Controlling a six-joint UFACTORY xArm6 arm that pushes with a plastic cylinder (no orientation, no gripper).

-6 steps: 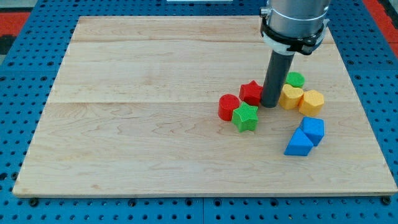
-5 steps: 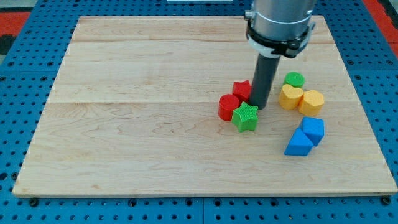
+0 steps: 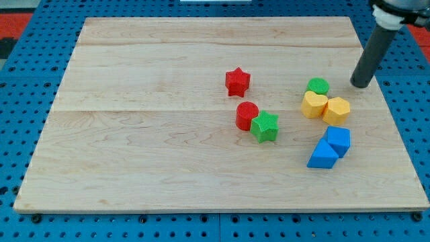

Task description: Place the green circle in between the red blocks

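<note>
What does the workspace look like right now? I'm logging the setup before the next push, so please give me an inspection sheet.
Surface: pale wooden board lying on a blue pegboard.
Job's things: green circle block touching the yellow blocks at the view's right; red star block and red round block apart, with a gap between them.
Clutter: green star block against the red round block; two yellow blocks; two blue blocks.
Grippers: none; my tip stands to the view's right of the green circle block, touching no block.
Cables: nothing seen.
Surroundings: red panels at the top corners.
</note>
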